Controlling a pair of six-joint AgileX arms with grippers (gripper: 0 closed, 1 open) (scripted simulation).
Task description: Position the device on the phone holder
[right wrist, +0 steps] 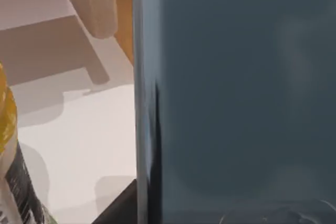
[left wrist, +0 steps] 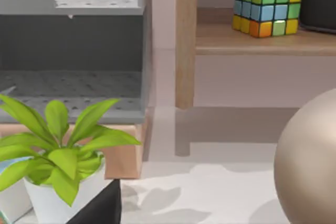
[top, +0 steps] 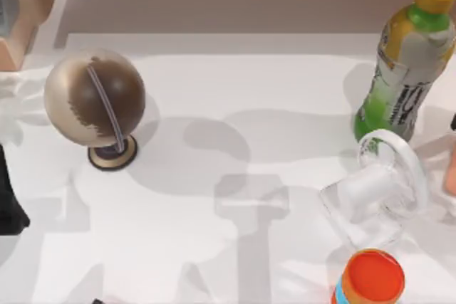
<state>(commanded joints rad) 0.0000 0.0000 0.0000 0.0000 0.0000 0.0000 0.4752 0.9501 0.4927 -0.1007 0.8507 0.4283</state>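
Standing left of the clear phone holder (top: 381, 186) on the white counter (top: 228, 105) is a globe (top: 95, 99). Just behind the holder rises a green bottle (top: 406, 62), with an orange-lidded can (top: 369, 279) in front of it. The slate-grey device (right wrist: 236, 93) looms upright against the right wrist camera, the bottle beside it; whether either arm's jaws are open, I cannot tell.
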